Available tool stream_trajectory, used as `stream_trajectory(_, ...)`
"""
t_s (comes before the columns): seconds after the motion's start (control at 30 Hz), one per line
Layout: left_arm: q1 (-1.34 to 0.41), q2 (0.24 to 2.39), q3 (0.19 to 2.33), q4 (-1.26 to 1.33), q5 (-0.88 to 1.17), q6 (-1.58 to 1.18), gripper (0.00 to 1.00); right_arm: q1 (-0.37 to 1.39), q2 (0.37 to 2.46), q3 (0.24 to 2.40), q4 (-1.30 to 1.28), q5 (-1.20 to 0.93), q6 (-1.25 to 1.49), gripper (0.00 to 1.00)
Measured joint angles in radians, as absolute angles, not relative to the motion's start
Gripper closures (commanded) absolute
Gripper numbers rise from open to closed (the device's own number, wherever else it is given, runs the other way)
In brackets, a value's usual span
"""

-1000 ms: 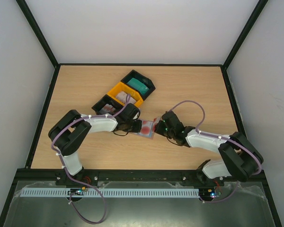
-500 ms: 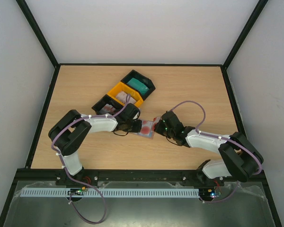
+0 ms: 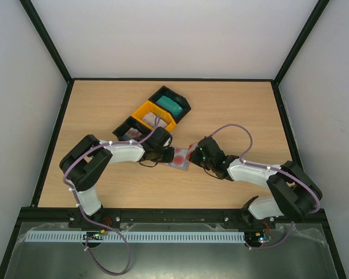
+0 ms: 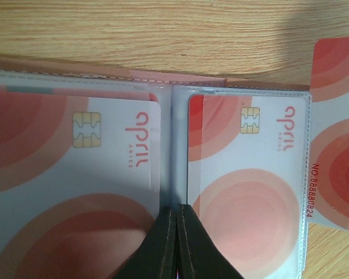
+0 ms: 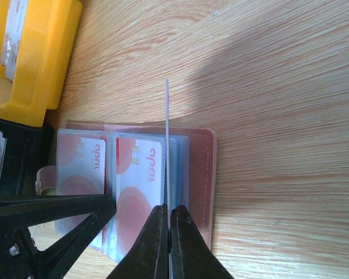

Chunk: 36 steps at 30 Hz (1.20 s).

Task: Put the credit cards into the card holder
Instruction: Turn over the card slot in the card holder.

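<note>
The open card holder lies mid-table, with one red-and-white card in each clear pocket. The left gripper is closed on its centre fold. The right gripper clamps a third card edge-on above it. A yellow tray stands just beside the holder.

Wood table; on it card holder, yellow tray, black trays.
</note>
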State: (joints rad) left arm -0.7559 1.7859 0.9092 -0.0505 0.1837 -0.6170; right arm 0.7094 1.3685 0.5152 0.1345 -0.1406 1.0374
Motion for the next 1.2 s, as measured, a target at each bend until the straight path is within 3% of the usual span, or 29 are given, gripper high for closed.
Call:
stream_trajectory(0.3,-0.756,1.786,0.909,-0.050,0.184,-0.617,0.97,0.710,1.377,0.515,0.180,-0.163,1.060,0.98)
stream_trajectory(0.73,-0.756,1.779,0.914,-0.059,0.190,-0.616,0.87,0.711,1.402,0.514,0.289,-0.206,1.119,0.98)
stream_trajectory(1.2,-0.756,1.701,0.935,-0.212,0.088,-0.608,0.89,0.729,1.457,0.513,0.387,-0.259,1.139,0.98)
